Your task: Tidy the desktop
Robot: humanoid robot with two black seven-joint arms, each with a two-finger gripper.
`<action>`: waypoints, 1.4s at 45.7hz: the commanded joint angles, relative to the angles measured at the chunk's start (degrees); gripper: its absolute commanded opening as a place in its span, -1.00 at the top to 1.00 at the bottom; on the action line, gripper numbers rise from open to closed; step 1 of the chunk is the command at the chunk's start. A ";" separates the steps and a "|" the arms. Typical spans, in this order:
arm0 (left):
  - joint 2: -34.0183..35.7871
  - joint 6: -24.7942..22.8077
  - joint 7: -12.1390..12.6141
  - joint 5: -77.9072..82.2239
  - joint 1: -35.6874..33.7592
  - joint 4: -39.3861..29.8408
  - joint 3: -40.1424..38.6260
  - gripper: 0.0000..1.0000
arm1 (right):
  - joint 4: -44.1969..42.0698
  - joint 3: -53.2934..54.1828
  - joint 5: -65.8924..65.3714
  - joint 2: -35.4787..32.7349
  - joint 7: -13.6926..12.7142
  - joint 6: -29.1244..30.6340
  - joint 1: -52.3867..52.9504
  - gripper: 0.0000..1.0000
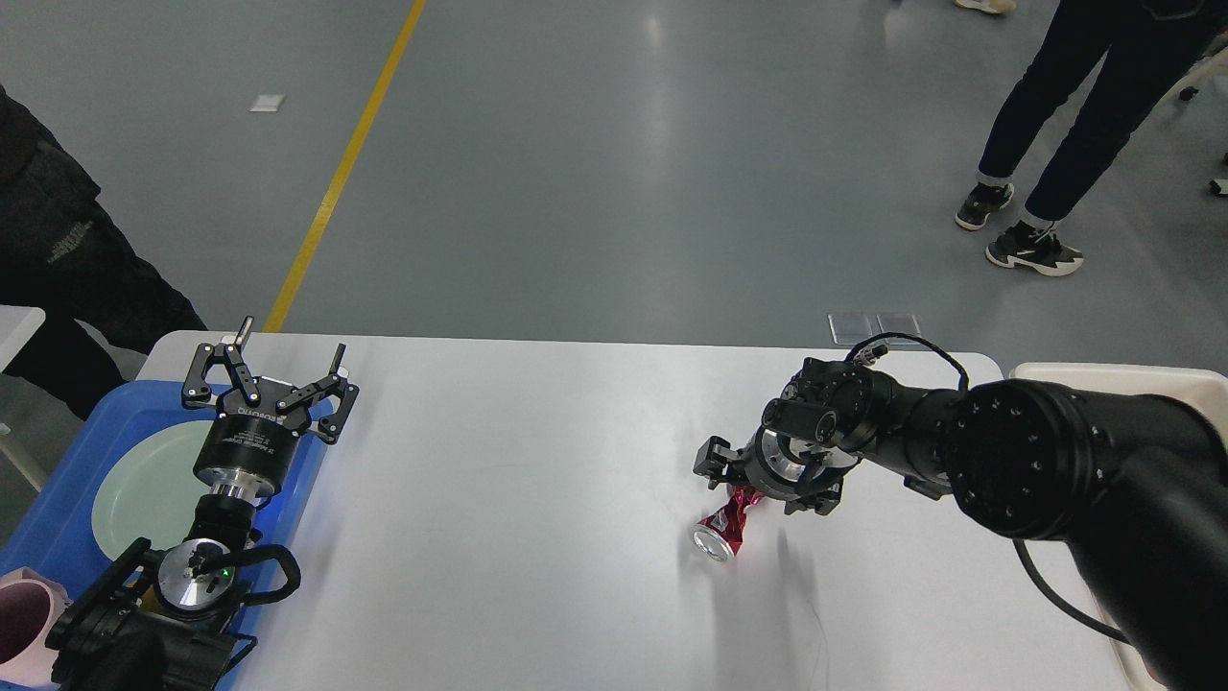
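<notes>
The white desktop [537, 499] fills the lower half of the head view. A crushed red drink can [726, 525] sits tilted at centre right, its silver end facing me. My right gripper [758, 504] points down over the can's upper end, its fingers open. My left gripper [288, 350] is open and empty at the desktop's left side, above the right edge of the blue tray [58, 537]. The can's top is hidden by the gripper.
The blue tray holds a pale green plate [144, 489], with a pink cup [24, 614] at its near corner. A cream bin [1103, 372] stands beyond the desktop's right edge. A person's legs [1055, 144] are at the far right, and another person [58, 259] is at the left.
</notes>
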 commanded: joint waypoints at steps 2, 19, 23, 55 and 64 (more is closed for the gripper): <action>0.00 0.00 0.00 0.00 -0.02 0.01 0.00 -0.93 | -1.12 2.52 -0.20 0.02 0.00 -1.55 -2.34 -0.87; 0.00 0.00 0.00 0.00 -0.02 0.01 0.00 -0.93 | -0.95 3.05 -0.11 1.07 0.00 -4.19 -4.62 0.18; 0.00 0.00 0.00 0.00 -0.02 0.01 0.00 -0.93 | -0.77 3.14 -0.11 1.07 0.00 -5.42 -5.06 0.50; 0.00 0.00 0.00 0.00 -0.02 0.01 0.00 -0.93 | 12.14 3.75 0.41 -3.05 -2.28 -12.36 2.92 1.00; 0.00 0.00 0.00 0.00 -0.02 0.01 0.00 -0.93 | 25.66 2.87 0.68 -8.68 -2.37 -11.93 13.99 1.00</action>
